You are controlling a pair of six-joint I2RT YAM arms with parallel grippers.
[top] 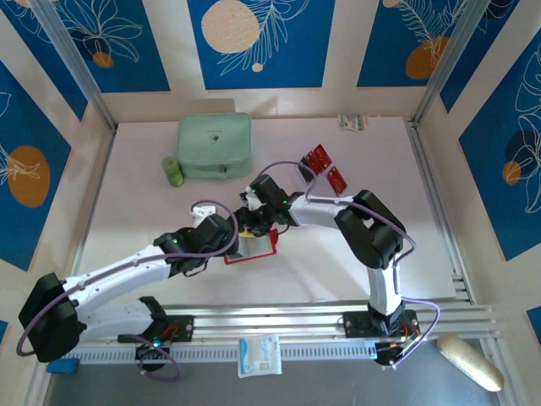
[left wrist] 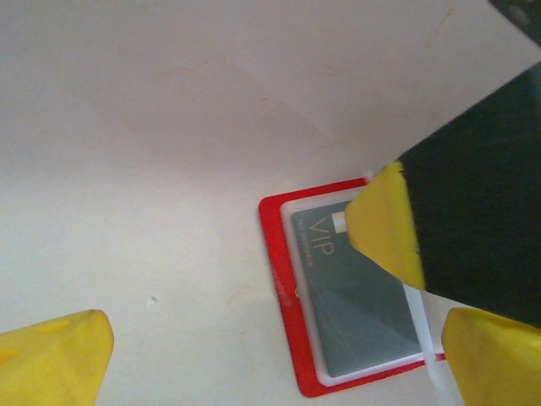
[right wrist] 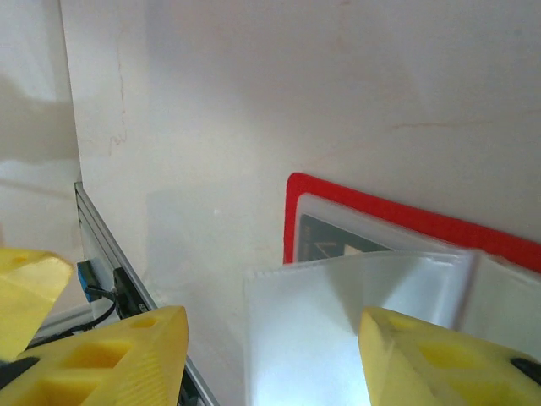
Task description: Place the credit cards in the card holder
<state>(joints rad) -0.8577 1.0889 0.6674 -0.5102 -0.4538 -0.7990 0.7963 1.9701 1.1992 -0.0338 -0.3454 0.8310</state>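
On the counter (top: 135, 194), in the top view, the open card holder (top: 251, 247) is being reached by both hands; the credit cards (top: 325, 169) are lying close together. In the left wrist view, the left hand (left wrist: 275, 338) is being held wide open, empty. In the right wrist view, the right hand (right wrist: 272, 326) is being held partly open around a clear sleeve (right wrist: 338, 296), unpinched.

Table centre: card holder (top: 249, 258), lying open, one card (left wrist: 359, 296) inside its sleeve. Behind and right of it: loose credit cards (top: 325, 169), side by side. Back left: zip case (top: 214, 145), small roll (top: 172, 171) just beside its left edge. Back wall, right: small packet (top: 352, 122). Near edge, between the arm bases: flat pouch (top: 259, 355).
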